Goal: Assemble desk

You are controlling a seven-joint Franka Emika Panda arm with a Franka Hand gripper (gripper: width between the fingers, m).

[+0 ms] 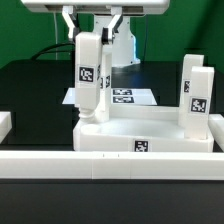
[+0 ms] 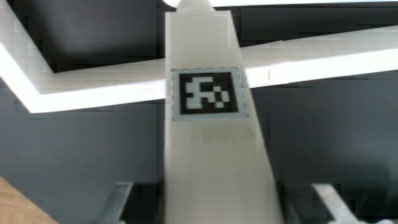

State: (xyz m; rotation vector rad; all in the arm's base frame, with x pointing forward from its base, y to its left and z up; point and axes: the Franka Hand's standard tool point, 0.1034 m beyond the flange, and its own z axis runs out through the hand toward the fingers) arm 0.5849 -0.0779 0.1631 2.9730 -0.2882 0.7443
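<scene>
On the black counter (image 1: 30, 90) sits the white tabletop (image 1: 145, 138), with three legs standing upright on it: one at the exterior view's left corner (image 1: 89, 75), two more tagged posts at the right (image 1: 196, 95). From the exterior view the pincer (image 1: 92, 33) comes down from above and grasps the top of the left leg, its fingers on either side. The wrist view shows what that view cannot: the leg's tagged face (image 2: 210, 92) running straight down between the two dark fingers (image 2: 121, 195), and a white rail crossing behind it. Behind the tabletop the marker board (image 1: 130, 97) lies flat, partly hidden by the legs. A long white rail (image 1: 100, 163) runs across the front, touching or just beside the tabletop, and a shorter white block (image 1: 5, 125) lies at the far left.
</scene>
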